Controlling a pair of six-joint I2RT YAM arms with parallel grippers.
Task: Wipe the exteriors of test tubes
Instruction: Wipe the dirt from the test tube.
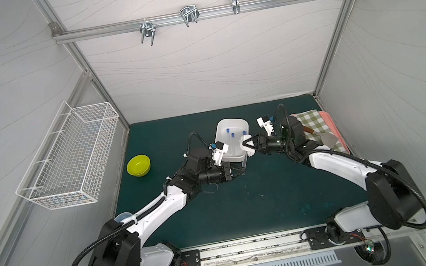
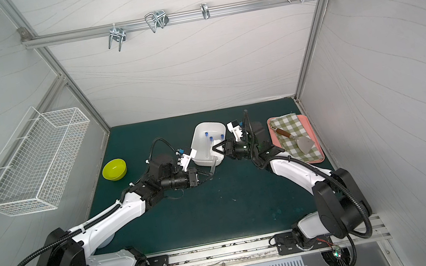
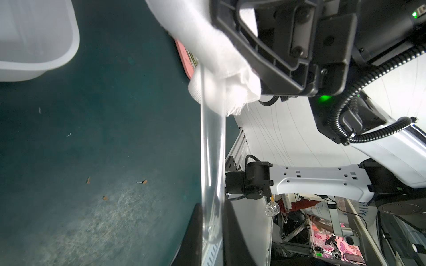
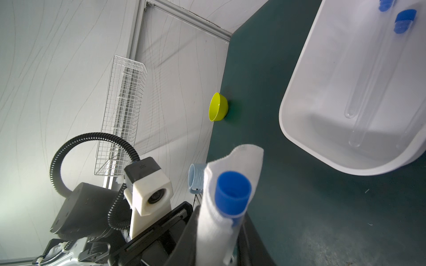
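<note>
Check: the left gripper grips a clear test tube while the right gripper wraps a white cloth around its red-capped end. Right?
The cap is blue, not red, as the right wrist view shows. The left gripper does grip the clear test tube; the right gripper wraps the white cloth around that end.

robot test cell in a lab, not a home. aluminium profile bars (image 1: 209,11) framing white panel walls (image 1: 208,61) on three sides. two robot arms, left arm (image 1: 157,210) and right arm (image 1: 336,162), sitting mounted on a metal rail (image 1: 254,245) at the front edge of a dark green mat (image 1: 246,198). capped test tubes (image 1: 232,135) lying in a white tub (image 1: 233,120). in the left wrist view, frames and loose gear (image 3: 322,230) crowding the room outside the cell.
</note>
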